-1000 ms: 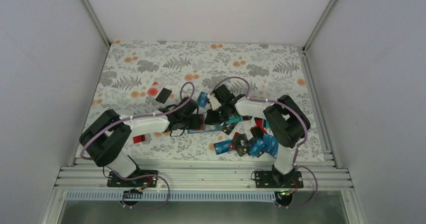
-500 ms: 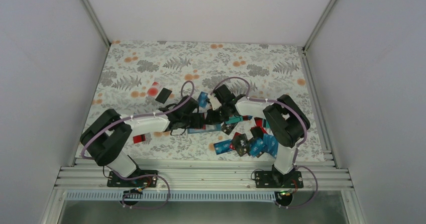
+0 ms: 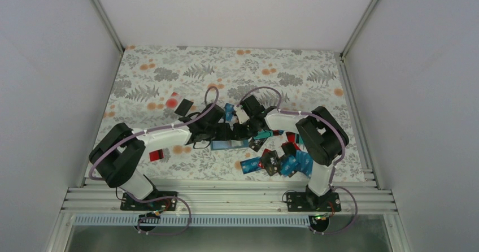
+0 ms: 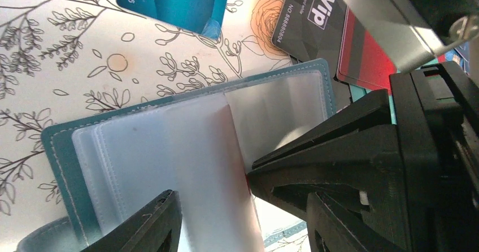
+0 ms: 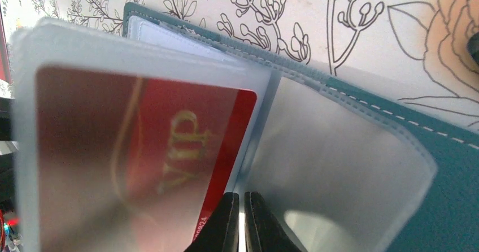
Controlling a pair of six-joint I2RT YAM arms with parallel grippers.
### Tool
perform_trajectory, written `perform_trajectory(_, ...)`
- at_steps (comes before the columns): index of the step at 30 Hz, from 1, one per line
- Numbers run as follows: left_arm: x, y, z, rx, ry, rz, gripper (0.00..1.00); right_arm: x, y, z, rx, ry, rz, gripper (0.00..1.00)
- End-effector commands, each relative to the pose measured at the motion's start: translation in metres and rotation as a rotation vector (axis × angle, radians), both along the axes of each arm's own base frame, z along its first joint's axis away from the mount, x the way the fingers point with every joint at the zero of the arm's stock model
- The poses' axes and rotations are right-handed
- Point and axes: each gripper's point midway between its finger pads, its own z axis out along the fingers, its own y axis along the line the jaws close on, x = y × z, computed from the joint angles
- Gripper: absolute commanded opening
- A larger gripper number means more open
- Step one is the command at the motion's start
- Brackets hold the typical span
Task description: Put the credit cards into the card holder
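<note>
The robot is working on the insertion step. The card holder (image 3: 229, 145) is lying open on the floral cloth (image 3: 169, 71), in the middle of the top view, between the two arms. In the right wrist view, the right gripper (image 5: 242, 218) is showing at the bottom centre with its jaws pressed almost together. It seems to be pinching a sleeve edge beside a red card (image 5: 186, 127), which is already sitting mostly inside a clear sleeve (image 5: 85, 122) at the left of the frame. The left gripper (image 4: 240, 218), at the bottom of the left wrist view, is hanging over the sleeves with its jaws standing well apart and gripping nothing.

In my judgement, the next move is calling for the right jaws to let go of the sleeve. They should do so without dragging the card out again.

The red card is carrying "VIP" in gold letters; the small digits on its edge are too blurred to read. In the upper right of the left wrist view, a black card (image 4: 310, 20) is showing "VIP" and a number beginning "NO 8888". A teal card (image 4: 175, 0) at the top is showing digits that look like "880845". More credit cards (image 3: 277, 161) are waiting in the lower right of the top view.
</note>
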Motion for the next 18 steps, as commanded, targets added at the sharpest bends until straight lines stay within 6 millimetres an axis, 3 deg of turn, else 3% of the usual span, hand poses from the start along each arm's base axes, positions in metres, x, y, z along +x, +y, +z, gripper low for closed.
perform_trajectory(1, 0.002, 0.004, 0.006, 0.049, -0.008, 0.008, 0.56, -0.003, -0.01, -0.02, -0.063, 0.016, -0.003, 0.06)
perform_trajectory(6, 0.002, 0.001, 0.005, 0.058, -0.01, -0.004, 0.54, -0.003, -0.01, -0.02, -0.062, 0.018, -0.001, 0.05)
perform_trajectory(12, 0.003, -0.009, 0.007, 0.031, -0.021, -0.021, 0.45, -0.002, -0.011, -0.019, -0.066, 0.011, -0.005, 0.05)
perform_trajectory(18, 0.005, -0.015, 0.015, 0.024, -0.035, -0.032, 0.42, 0.007, -0.016, -0.004, -0.066, -0.022, -0.026, 0.08)
